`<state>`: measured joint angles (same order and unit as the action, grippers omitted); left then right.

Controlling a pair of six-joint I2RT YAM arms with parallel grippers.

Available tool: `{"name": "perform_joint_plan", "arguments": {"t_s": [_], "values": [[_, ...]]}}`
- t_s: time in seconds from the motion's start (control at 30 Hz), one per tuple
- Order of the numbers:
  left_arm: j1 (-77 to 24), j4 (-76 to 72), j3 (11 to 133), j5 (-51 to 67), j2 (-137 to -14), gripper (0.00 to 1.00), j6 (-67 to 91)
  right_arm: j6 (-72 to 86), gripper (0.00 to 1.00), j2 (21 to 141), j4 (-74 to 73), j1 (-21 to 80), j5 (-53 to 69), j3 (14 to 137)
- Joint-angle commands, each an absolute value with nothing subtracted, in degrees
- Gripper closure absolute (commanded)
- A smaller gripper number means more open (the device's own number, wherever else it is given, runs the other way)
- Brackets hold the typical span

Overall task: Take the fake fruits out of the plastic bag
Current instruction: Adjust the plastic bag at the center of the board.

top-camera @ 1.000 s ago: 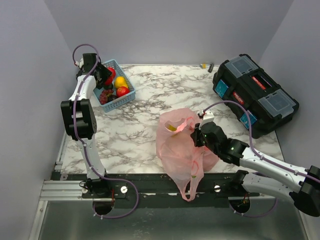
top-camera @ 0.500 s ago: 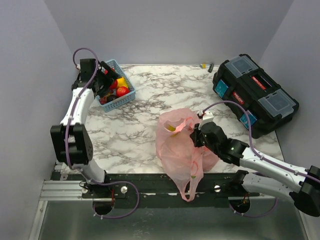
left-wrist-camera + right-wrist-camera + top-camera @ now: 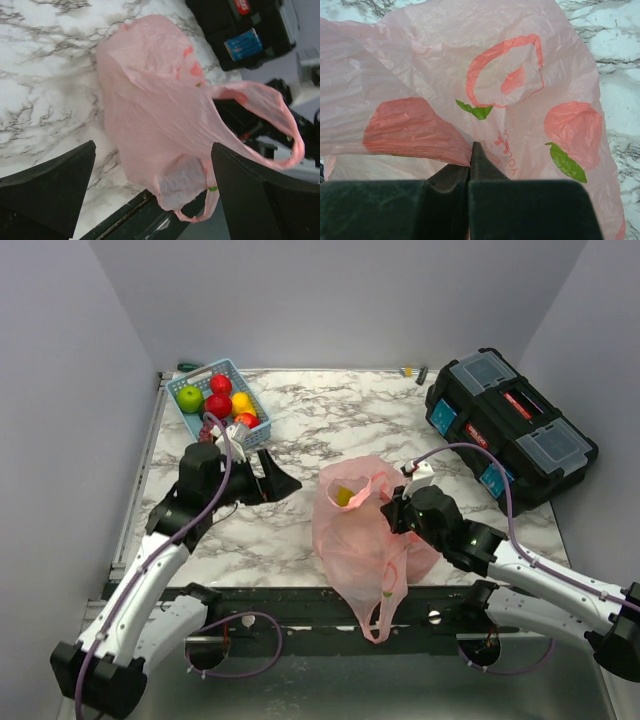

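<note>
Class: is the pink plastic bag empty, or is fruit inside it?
Not empty: a yellow fruit shows through the open mouth of the plastic bag.

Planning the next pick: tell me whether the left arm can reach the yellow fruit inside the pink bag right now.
Probably yes. The left hand is open and faces the pink bag across the marble table, nothing between. The right hand pinches its rim, so the mouth gapes with the yellow fruit showing.

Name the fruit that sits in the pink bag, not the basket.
The yellow fruit showing in the mouth of the pink bag. The green apple and the red fruits lie in the blue basket instead.
</note>
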<state>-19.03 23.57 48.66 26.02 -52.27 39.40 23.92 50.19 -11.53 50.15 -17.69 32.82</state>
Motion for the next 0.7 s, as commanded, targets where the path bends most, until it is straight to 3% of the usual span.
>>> {"name": "perform_joint_plan", "arguments": {"t_s": [0.0,0.2,0.3,0.53,0.67], "values": [[-25.1,23.1,43.0,29.8,-37.8,0.03,34.7,23.3,0.99,50.8,-10.3,50.0,-16.8,32.2],[-37.6,16.6,31.2,25.8,-22.9,0.03,39.1,23.5,0.99,49.9,-10.6,49.9,-16.6,32.0],[-49.2,14.6,29.5,15.7,-22.4,0.03,38.7,23.5,0.99,48.8,-10.0,49.9,-15.8,31.4],[-79.1,10.5,38.0,-13.9,-43.3,0.03,28.4,23.3,0.99,48.8,-9.7,49.9,-15.2,31.1],[-81.6,3.9,39.0,-20.3,-54.1,0.06,27.4,23.3,0.99,49.2,-9.7,49.9,-15.1,31.3]]}}
